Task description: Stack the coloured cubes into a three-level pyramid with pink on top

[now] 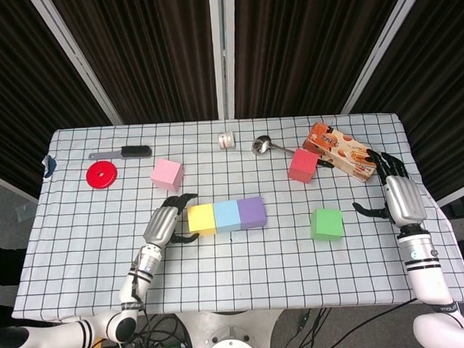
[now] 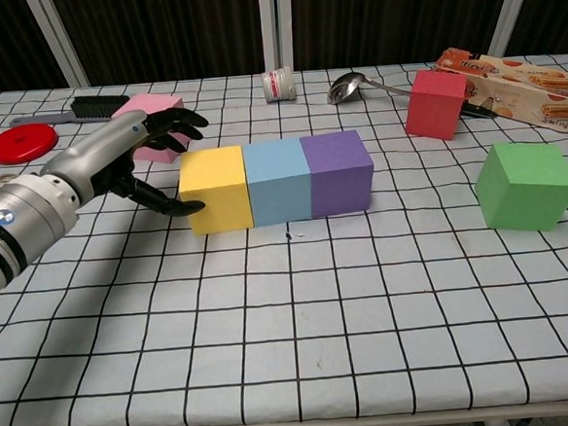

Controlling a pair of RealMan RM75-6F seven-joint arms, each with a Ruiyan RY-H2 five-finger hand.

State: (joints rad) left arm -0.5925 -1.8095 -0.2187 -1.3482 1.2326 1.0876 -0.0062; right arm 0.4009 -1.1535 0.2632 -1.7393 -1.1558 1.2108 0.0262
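Observation:
Yellow (image 1: 201, 219), light blue (image 1: 227, 216) and purple (image 1: 252, 212) cubes sit side by side in one row at mid-table. My left hand (image 1: 164, 222) is open beside the yellow cube (image 2: 215, 189), its thumb at that cube's front and its fingers at the back. The pink cube (image 1: 166, 174) lies behind the hand, partly hidden by it in the chest view (image 2: 147, 115). A red cube (image 1: 302, 165) stands at the back right, and a green cube (image 1: 327, 224) lies alone on the right. My right hand (image 1: 397, 191) hovers open near the right edge, apart from the green cube.
A snack box (image 1: 340, 151) lies behind the red cube with a spoon (image 1: 266, 146) and a small white cup (image 1: 227, 139) to its left. At the far left are a red disc (image 1: 101, 175) and a black brush (image 1: 123, 153).

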